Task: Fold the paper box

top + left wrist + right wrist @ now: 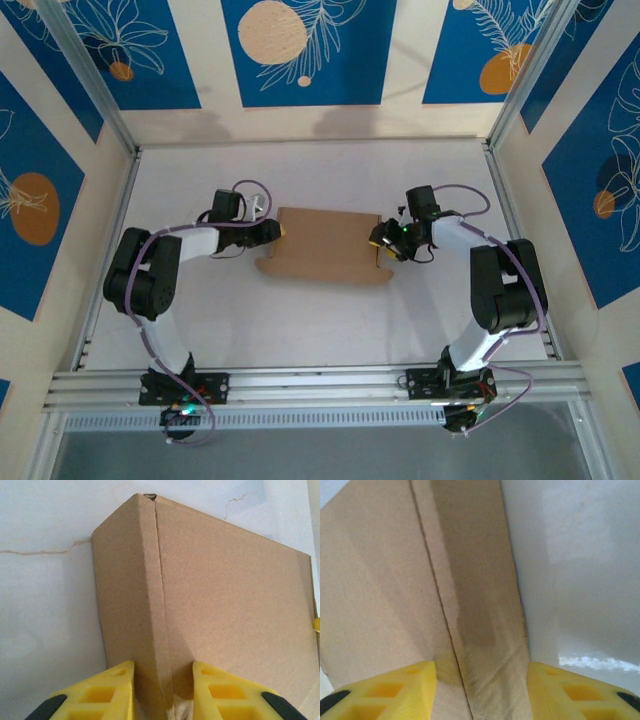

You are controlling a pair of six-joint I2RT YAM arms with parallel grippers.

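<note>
One brown cardboard box (pixel 325 245) lay flat at the middle of the table (pixel 330 330), its long axis running from 9 to 3 o'clock.
It was plain and unmarked, with a creased panel at each short end. Of the two grippers, the left gripper (pixel 272 231) at 9 o'clock and the right gripper (pixel 383 240) at 3 o'clock each straddled an end panel, jaws apart.

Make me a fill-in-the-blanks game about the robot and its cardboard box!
The paper box is coloured ____.
The left jaws' fingers are coloured ____.
Seen from above, the box lies ____ the left jaws and the right jaws.
Missing words: brown, yellow, between.
</note>
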